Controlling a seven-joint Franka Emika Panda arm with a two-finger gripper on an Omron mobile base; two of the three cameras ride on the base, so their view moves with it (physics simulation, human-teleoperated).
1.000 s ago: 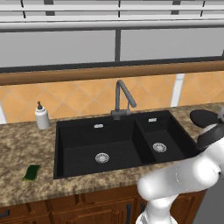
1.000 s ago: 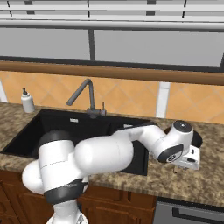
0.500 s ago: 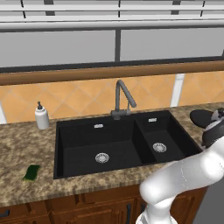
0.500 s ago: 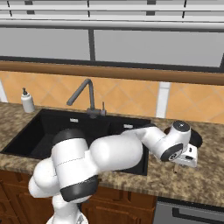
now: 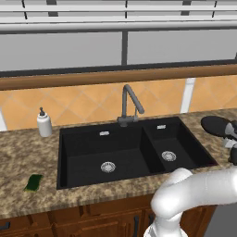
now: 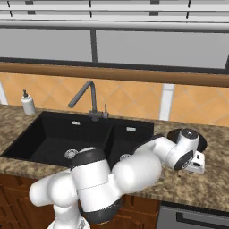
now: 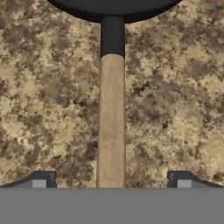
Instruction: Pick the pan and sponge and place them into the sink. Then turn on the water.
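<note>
The pan (image 7: 113, 6) sits on the speckled brown counter (image 5: 18, 152) right of the sink (image 5: 129, 150), near the counter's right end. It's round, black and shallow, with a short dark neck running into a light wooden handle (image 7: 111, 122). In the hand view that handle runs straight down the middle, lying flat on the counter, with the pan's black rim at the top.

The gripper (image 7: 111, 181) hangs right over the handle with its jaws spread wide, one dark fingertip (image 7: 41, 179) on each side and neither touching the wood. So released, nothing grabbed. In the right base view the white hand (image 6: 190, 154) sits over the pan, covering most of it.

The sponge (image 5: 33, 182) is way over at the counter's left front, small, flat and green, well apart from the pan. A white soap bottle (image 5: 44, 124) stands at the back left, near the sink's left rear corner.

The sink is a black double basin, bigger bowl on the left, each with a silver drain, both bowls bare. The dark grey faucet (image 5: 129, 104) stands at its back edge.
</note>
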